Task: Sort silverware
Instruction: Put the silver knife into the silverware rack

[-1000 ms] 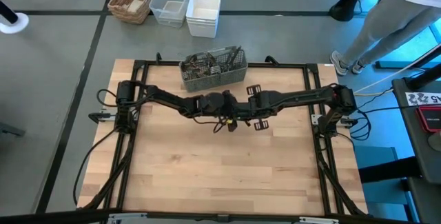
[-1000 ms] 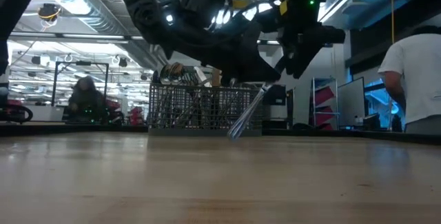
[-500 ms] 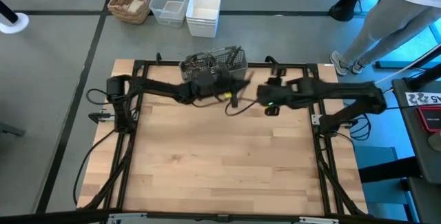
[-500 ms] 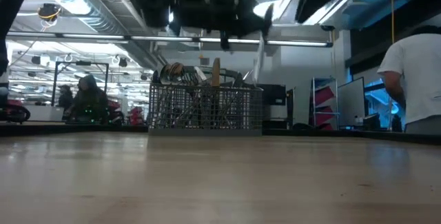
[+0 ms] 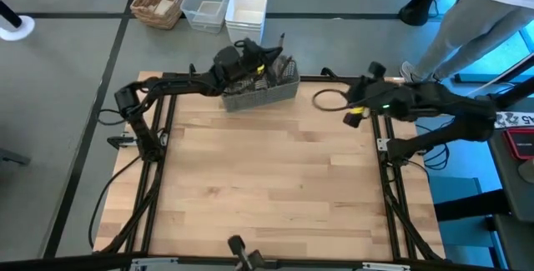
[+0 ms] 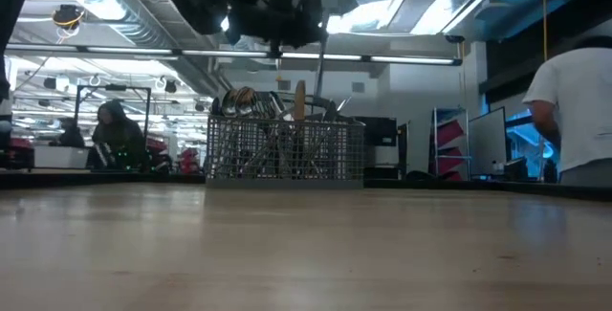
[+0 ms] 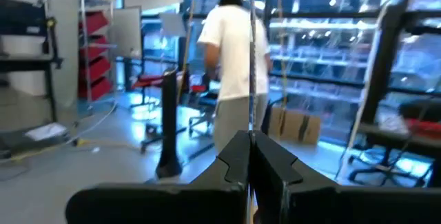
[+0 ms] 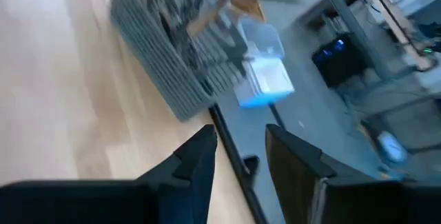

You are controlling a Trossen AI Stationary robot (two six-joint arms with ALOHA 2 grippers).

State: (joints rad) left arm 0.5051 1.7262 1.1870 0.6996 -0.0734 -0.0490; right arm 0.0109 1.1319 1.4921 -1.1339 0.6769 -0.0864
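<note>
Overhead, the left hand (image 6: 277, 38) pinches one silverware piece (image 6: 318, 86) hanging above the caddy (image 6: 285, 151).

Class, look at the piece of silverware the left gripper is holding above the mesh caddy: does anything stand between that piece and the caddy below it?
Nothing visible does. The left gripper holds a piece of silverware hanging upright over the mesh caddy, with open air beneath its tip. The right gripper waits off to the side.

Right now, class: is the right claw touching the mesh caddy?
Apart. The high view shows the right claw open, with bare table between it and the caddy.
</note>
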